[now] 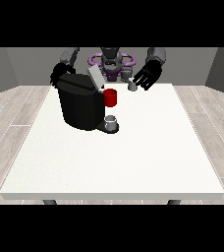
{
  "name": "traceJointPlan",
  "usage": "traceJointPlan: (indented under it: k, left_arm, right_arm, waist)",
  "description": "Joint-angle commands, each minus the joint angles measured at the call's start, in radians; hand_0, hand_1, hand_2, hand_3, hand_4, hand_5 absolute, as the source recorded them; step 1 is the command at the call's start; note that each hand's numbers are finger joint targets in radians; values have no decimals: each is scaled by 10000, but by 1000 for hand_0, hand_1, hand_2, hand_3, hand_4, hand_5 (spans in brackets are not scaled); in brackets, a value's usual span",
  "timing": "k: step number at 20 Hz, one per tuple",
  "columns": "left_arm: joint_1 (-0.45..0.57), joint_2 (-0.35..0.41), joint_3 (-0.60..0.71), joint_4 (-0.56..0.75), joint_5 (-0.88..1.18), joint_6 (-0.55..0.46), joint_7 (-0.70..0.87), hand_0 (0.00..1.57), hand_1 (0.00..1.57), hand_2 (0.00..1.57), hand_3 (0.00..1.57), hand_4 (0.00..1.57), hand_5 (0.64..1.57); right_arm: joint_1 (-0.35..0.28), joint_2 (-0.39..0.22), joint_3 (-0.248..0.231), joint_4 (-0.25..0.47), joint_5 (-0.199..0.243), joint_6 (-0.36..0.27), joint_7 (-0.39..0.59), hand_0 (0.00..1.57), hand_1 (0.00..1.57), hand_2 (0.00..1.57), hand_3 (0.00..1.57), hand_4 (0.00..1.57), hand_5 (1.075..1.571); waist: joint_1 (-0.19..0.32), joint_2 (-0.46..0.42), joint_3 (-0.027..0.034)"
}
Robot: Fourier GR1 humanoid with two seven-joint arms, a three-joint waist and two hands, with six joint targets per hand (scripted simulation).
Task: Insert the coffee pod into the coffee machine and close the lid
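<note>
Hand at the view's left [58, 74]: largely hidden behind the coffee machine [79, 106]. Small grey object [132, 86] just below the hand at the view's right [147, 76]: too small to identify.

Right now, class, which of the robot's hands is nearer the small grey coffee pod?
Left. The hand at the view's right hovers right beside the coffee pod; the hand at the view's left is behind the coffee machine.

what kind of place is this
Probably a bare test room, not a kitchen: one large white table on a wood-plank floor between plain grey walls, holding a black coffee machine and a small pod.
</note>
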State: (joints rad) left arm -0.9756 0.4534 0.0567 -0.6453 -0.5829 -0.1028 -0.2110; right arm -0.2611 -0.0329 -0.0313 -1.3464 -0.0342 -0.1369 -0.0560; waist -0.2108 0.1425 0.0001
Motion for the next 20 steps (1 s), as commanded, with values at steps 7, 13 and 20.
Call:
traceJointPlan:
  k: [7, 13, 20]
  left_arm:
    - [-1933, 568, 661, 22, 207, -431, 701, 1282, 1282, 1332, 1269, 479, 1571]
    - [-1281, -93, 186, -151, -184, -352, 803, 1262, 1262, 1313, 1244, 507, 1571]
    - [-1802, 339, 535, 300, -287, -98, 739, 1314, 1314, 1328, 1230, 493, 1571]
  right_arm:
    - [-994, -198, -80, -196, 132, -65, 63, 0, 0, 0, 0, 549, 1571]
    - [-248, -173, -169, -47, 177, -234, 145, 0, 0, 0, 0, 480, 1571]
    - [-556, -232, 56, -560, 221, -57, 284, 0, 0, 0, 0, 514, 1571]
  waist:
    - [-680, 1088, 2]
    - [-374, 270, 2]
    - [-1030, 1149, -1]
